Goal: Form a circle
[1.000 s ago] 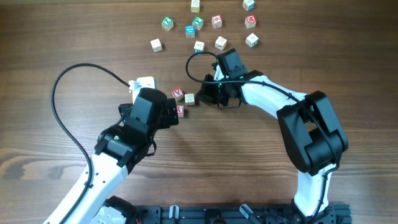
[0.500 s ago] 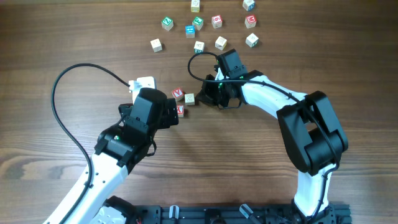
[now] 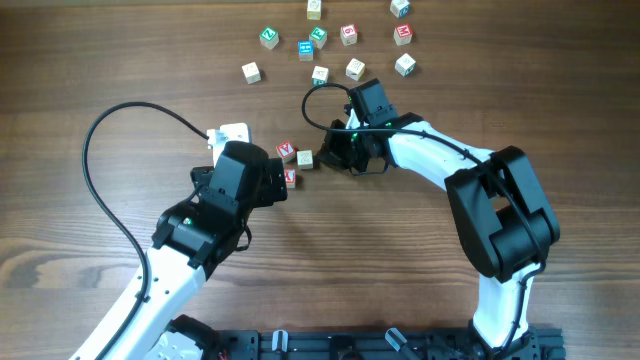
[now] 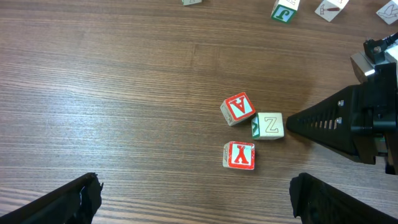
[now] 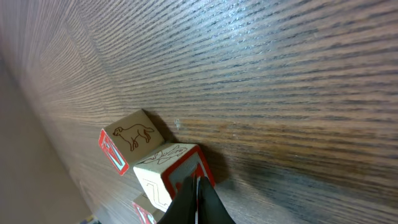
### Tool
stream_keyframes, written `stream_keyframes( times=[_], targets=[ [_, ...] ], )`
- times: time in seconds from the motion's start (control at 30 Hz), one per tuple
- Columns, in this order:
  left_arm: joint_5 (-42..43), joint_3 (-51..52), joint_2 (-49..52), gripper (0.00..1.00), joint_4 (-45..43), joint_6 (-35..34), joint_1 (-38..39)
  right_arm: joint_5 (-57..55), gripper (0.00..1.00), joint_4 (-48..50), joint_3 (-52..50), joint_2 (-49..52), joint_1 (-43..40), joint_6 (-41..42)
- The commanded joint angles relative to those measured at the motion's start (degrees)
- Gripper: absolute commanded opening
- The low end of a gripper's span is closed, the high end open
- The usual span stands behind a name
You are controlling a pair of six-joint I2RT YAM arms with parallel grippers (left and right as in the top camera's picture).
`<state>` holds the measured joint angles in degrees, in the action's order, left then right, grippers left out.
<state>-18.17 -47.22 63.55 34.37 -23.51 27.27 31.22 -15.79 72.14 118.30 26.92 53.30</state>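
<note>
Not much has changed in the last second. My right hand (image 4: 295, 122) is shut tight into one thin point, and it holds nothing. It has stayed low on the counter (image 3: 100, 60), with its tip just beside the pale Z cube (image 4: 268, 125). I cannot tell if the tip really touches that cube or only sits next to it. From my right wrist I see the point right in front of a cube, very close.

The pale Z cube has hardly moved, if at all. It sits corner to corner with the red A cube (image 4: 237, 109). The other red cube (image 4: 239, 155) lies just below them with a tiny gap. These three together are the circle (image 3: 293, 162). It sits in the middle of the counter, between my two hands, and it is a tight little bunch, not a real ring.

My left hand (image 4: 194, 190) is spread as wide as it goes and holds nothing. It hangs over the three cubes and only watches.

The loose cubes (image 3: 348, 35) at the far side are well apart and have not moved.

I think the push on the pale cube is done, or nearly done. The bunch looks close enough, so maybe only a small nudge is left.
</note>
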Motion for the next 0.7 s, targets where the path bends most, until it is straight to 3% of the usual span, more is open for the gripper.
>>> stream_keyframes(
  times=[0.0, 0.67],
  targets=[
    [-0.94, -0.50, 0.22, 1.00, -0.02, -0.98, -0.15, 1.49, 0.04, 0.15, -0.42, 1.14, -0.09, -0.83],
    [-0.94, -0.50, 0.22, 1.00, -0.02, -0.98, -0.15, 3.43, 0.05, 0.07, -0.42, 1.14, -0.09, 1.18]
  ],
)
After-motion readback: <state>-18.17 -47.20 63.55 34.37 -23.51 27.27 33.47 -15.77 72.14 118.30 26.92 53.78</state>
